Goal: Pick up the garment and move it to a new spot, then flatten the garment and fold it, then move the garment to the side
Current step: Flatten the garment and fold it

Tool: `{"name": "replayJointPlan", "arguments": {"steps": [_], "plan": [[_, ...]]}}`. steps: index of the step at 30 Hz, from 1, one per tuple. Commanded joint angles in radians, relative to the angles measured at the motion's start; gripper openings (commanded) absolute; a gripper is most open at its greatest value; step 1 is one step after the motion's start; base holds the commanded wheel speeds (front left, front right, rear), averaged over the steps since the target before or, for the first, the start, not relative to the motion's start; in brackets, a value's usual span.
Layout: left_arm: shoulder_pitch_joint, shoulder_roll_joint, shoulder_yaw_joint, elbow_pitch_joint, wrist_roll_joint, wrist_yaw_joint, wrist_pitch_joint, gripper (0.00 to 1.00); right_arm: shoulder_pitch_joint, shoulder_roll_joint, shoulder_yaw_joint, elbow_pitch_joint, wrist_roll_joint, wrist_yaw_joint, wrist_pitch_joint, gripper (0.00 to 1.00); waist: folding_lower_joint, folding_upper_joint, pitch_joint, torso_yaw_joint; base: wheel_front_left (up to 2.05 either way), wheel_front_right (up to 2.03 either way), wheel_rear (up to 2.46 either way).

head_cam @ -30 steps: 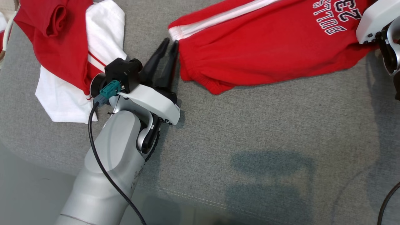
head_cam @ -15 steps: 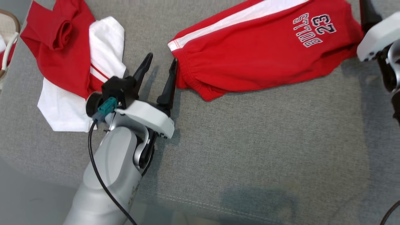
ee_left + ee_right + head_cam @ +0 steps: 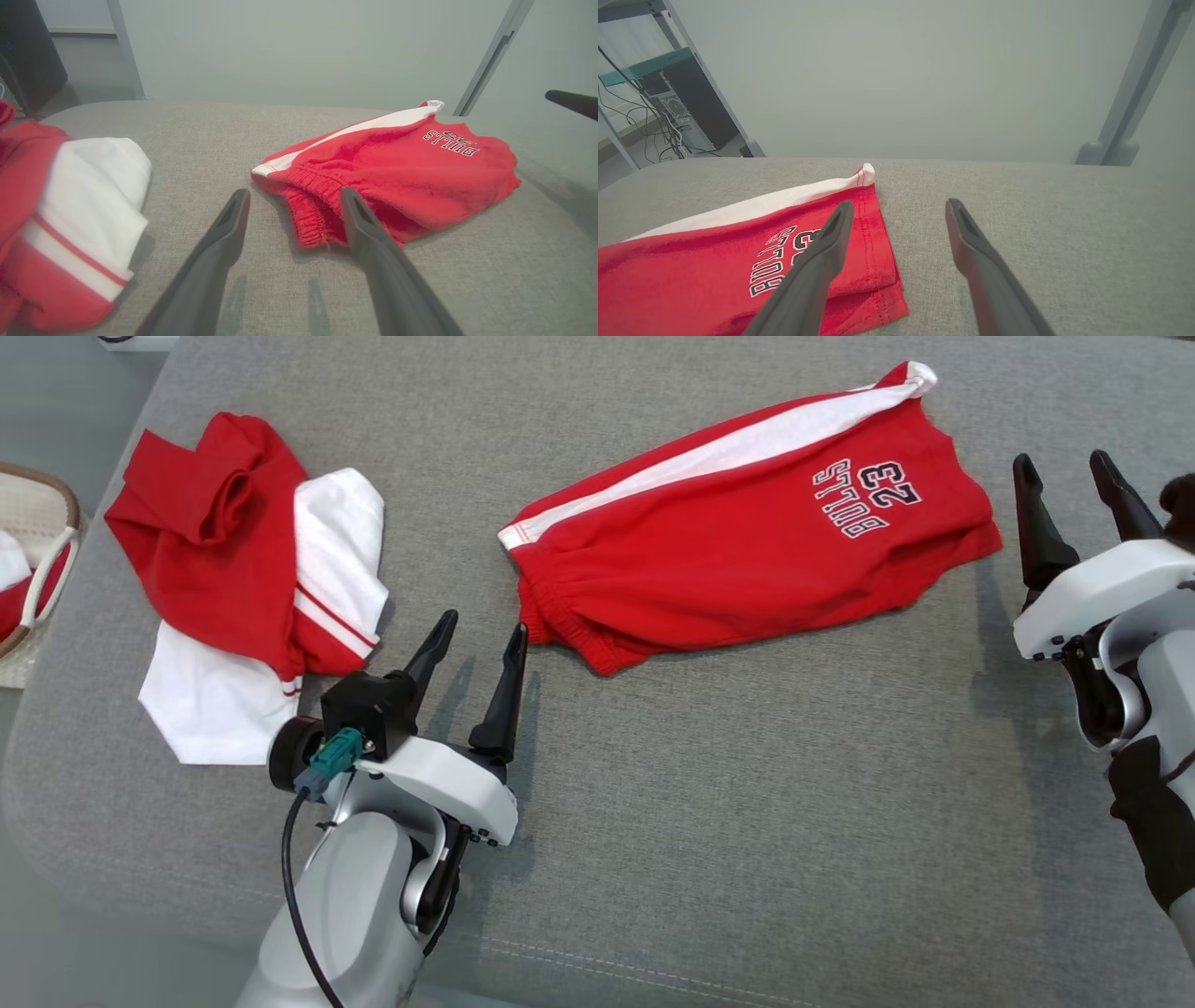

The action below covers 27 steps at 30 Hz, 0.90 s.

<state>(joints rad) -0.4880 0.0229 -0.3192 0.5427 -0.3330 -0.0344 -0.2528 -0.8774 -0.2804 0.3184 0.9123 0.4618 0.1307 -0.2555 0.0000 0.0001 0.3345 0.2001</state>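
The garment [image 3: 747,560] is a pair of red shorts with a white side stripe and "BULLS 23" lettering, folded lengthwise and lying flat on the grey cushion; it also shows as the garment [image 3: 387,172] and the garment [image 3: 738,266]. My left gripper [image 3: 483,635] is open just short of the elastic waistband end, touching nothing, and appears as the left gripper [image 3: 294,198]. My right gripper [image 3: 1061,467] is open beside the leg-hem end, empty, seen too as the right gripper [image 3: 899,207].
A crumpled red and white shirt [image 3: 252,597] lies at the cushion's left, close to my left arm. A basket [image 3: 37,551] sits past the left edge. The grey cushion [image 3: 747,803] stretches bare toward me. A shelf with cables [image 3: 654,102] stands behind.
Both grippers opened and let go of the shorts, then drew back toward me. The shorts stay flat on the cushion. The head camera tilted, so the whole picture shifted down.
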Motion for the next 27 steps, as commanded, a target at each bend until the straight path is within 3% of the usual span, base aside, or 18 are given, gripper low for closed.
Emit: {"name": "replayJointPlan", "arguments": {"steps": [1, 7, 22, 24, 25, 26, 27], "plan": [[0.018, 0.027, 0.02, -0.039, 0.018, -0.002, -0.009, 1.0, 0.018, 0.023, 0.0, 0.023, 0.079, 0.0, -0.006, 1.0, 0.0, -0.0001, 0.012, 0.026, 0.0, 0.0, 0.0], [0.019, 0.027, 0.002, -0.06, 0.026, 0.0, -0.009, 1.0, -0.029, 0.02, 0.013, 0.106, 0.182, 0.0, 0.028, 1.0, 0.0, -0.0001, 0.042, 0.068, 0.0, 0.0, 0.0], [0.002, 0.027, -0.038, -0.096, 0.004, 0.004, -0.009, 1.0, -0.149, 0.016, 0.074, 0.294, 0.2, 0.0, 0.123, 1.0, 0.0, -0.0001, 0.08, 0.108, 0.0, 0.0, 0.0], [0.001, 0.027, -0.039, -0.097, 0.005, 0.005, -0.009, 1.0, -0.148, 0.022, 0.085, 0.296, 0.203, 0.0, 0.142, 0.94, 0.0, -0.0001, 0.079, 0.107, 0.0, 0.0, 0.0], [0.0, 0.027, -0.04, -0.099, 0.006, 0.006, -0.009, 1.0, -0.144, 0.03, 0.109, 0.289, 0.205, 0.0, 0.167, 0.7, 0.0, -0.0001, 0.078, 0.104, 0.0, 0.0, 0.0], [-0.001, 0.027, -0.04, -0.099, 0.007, 0.007, -0.009, 1.0, -0.141, 0.034, 0.117, 0.287, 0.212, 0.0, 0.181, 0.53, 0.0, -0.0001, 0.077, 0.102, 0.0, 0.0, 0.0], [-0.001, 0.027, -0.04, -0.099, 0.008, 0.008, -0.009, 1.0, -0.138, 0.034, 0.127, 0.285, 0.214, 0.0, 0.191, 0.47, 0.0, -0.0001, 0.075, 0.1, 0.0, 0.0, 0.0]]}}
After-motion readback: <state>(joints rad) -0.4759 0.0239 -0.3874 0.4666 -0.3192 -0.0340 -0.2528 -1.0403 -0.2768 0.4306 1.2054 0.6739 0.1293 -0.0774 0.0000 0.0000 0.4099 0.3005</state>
